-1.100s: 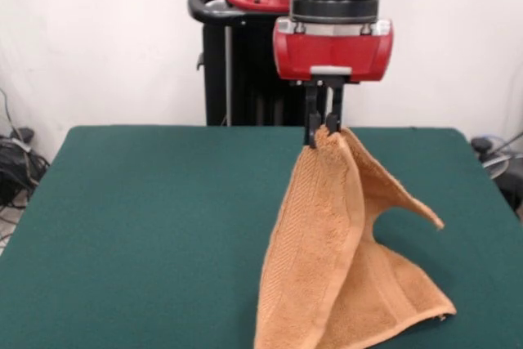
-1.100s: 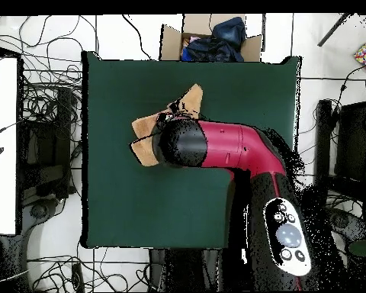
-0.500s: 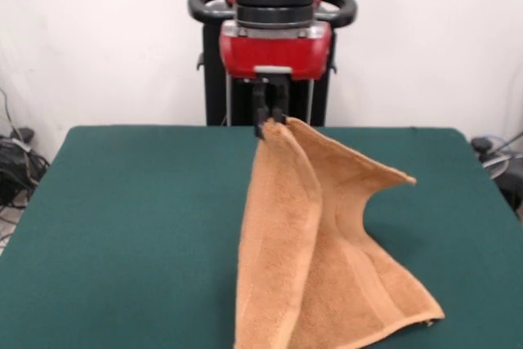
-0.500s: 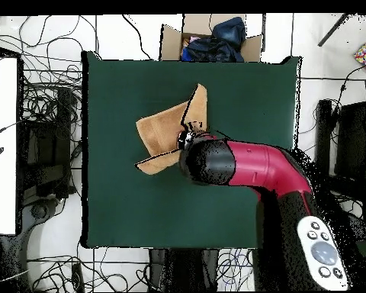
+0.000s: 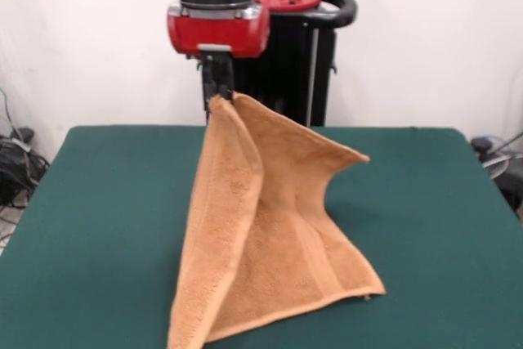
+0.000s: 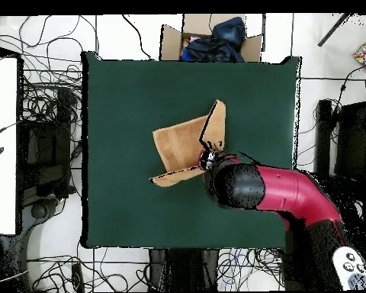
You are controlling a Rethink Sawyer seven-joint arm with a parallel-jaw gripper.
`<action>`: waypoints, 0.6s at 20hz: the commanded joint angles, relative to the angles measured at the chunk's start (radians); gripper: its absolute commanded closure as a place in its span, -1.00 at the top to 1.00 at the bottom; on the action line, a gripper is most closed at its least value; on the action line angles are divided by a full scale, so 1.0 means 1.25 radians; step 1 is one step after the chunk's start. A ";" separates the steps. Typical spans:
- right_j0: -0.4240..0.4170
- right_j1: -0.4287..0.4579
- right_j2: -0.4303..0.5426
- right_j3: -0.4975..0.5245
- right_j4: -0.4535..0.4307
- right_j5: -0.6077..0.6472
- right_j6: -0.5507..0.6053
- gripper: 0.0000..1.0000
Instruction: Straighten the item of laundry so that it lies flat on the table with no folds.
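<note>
The item of laundry (image 5: 270, 234) is an orange-tan towel hanging like a tent from one raised corner. Its lower edge rests on the table (image 5: 106, 202) near the front. My gripper (image 5: 217, 94) is shut on that top corner, well above the green surface. In the overhead view the towel (image 6: 182, 145) spreads out from under the arm's head, near the table's (image 6: 125, 91) middle. There the gripper itself shows at the tip of the red and black arm (image 6: 262, 191).
A cardboard box with dark clothes (image 6: 209, 38) sits just beyond the table's far edge in the overhead view. Cables (image 6: 41, 99) cover the floor beside the table. A white desk (image 6: 1, 145) stands at the picture's left.
The gripper has carried the towel's corner leftward in the front view, rightward in the overhead view. The towel's trailing edge has dragged along the table after it.
</note>
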 commanded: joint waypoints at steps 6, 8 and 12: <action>-0.053 0.024 0.114 0.087 -0.092 -0.070 -0.090 -1.00; -0.056 0.027 0.119 0.087 -0.097 -0.065 -0.084 -1.00; -0.080 0.026 0.150 0.108 -0.091 -0.070 -0.070 -1.00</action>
